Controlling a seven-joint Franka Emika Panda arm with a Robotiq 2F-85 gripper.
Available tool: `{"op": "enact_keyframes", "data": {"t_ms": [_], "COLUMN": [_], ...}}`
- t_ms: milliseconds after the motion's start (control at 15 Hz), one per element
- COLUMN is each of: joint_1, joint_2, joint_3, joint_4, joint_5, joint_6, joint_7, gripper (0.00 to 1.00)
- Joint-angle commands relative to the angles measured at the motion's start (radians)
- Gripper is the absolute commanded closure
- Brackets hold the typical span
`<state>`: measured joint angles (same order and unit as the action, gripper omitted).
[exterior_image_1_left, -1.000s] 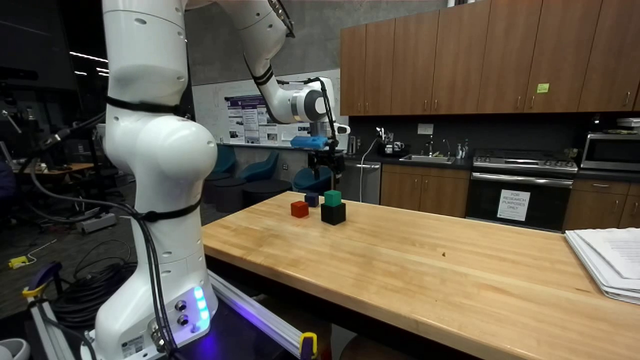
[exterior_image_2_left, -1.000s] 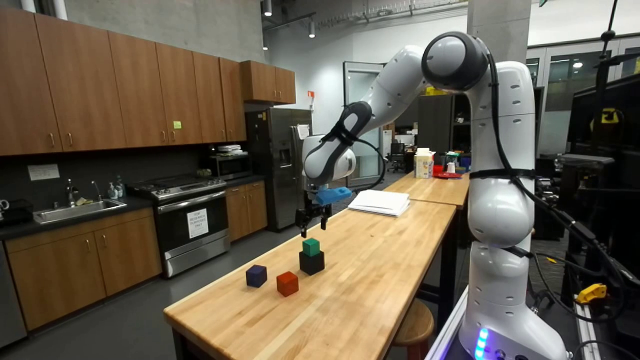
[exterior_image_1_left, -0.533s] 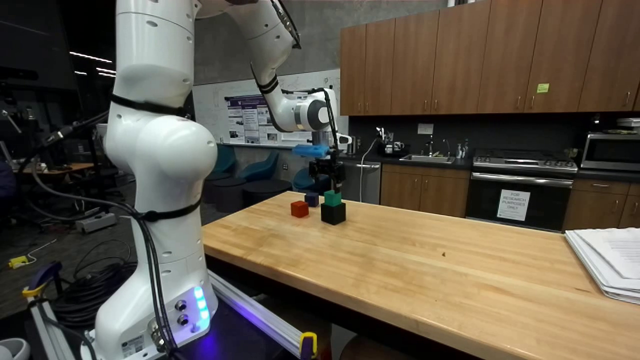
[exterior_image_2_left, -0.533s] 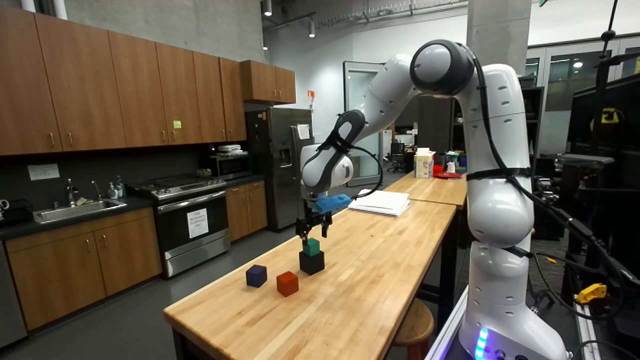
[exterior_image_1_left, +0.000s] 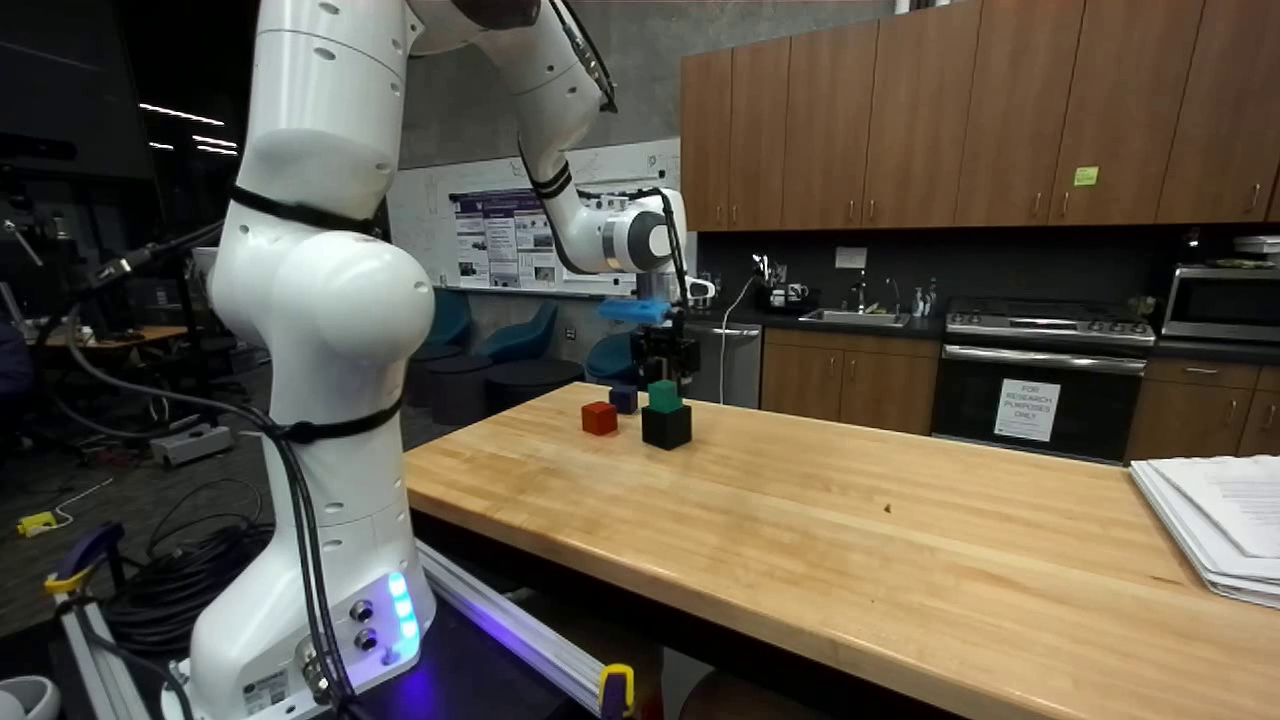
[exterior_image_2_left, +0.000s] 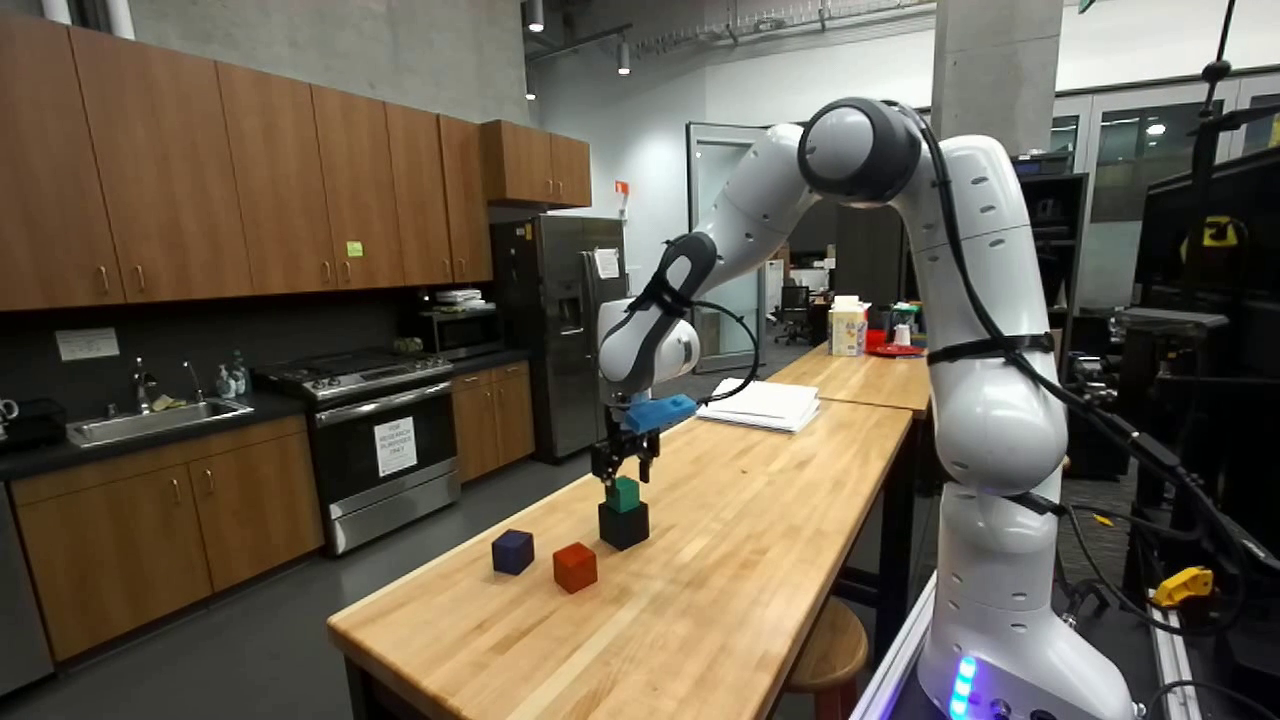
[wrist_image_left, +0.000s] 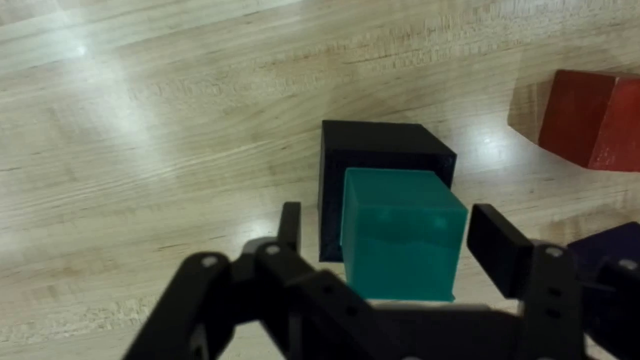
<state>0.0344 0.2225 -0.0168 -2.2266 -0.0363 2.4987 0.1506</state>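
Observation:
A green cube (wrist_image_left: 405, 250) rests on top of a larger black cube (wrist_image_left: 380, 137), both sitting on the wooden table. My gripper (wrist_image_left: 385, 227) is open around the green cube. In the wrist view a wide gap shows between the left finger (wrist_image_left: 289, 227) and the cube, while the right finger (wrist_image_left: 500, 250) stands very near its other side. Both exterior views show the gripper (exterior_image_2_left: 628, 474) pointing down at the green cube (exterior_image_2_left: 622, 494) from above. In an exterior view the gripper's fingertips are partly hidden behind the green cube (exterior_image_1_left: 664, 396).
A red cube (exterior_image_2_left: 575, 568) and a dark blue cube (exterior_image_2_left: 513, 552) lie on the table (exterior_image_2_left: 700, 540) close to the stack. In the wrist view the blue cube (wrist_image_left: 607, 245) is partly covered by the right finger. A pile of papers (exterior_image_2_left: 762, 404) lies farther along the table.
The gripper has come down from above the stack to the green cube's level, and its fingers have drawn somewhat closer together. The cubes have not visibly moved.

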Motion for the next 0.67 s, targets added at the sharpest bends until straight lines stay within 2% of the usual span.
{"op": "enact_keyframes", "data": {"t_ms": [0,267,600], "joint_1": [-0.002,0.003,-0.016], "joint_2": [0.033,0.018,-0.039], "joint_3": [-0.007,-0.007,-0.008], "joint_4": [0.02,-0.002,-0.045], "joint_5": [-0.02,-0.023,0.008], "joint_6": [0.019,0.028,0.033], "joint_7": [-0.004,-0.006,-0.025], "gripper": [0.47,0.76,0.76]}}
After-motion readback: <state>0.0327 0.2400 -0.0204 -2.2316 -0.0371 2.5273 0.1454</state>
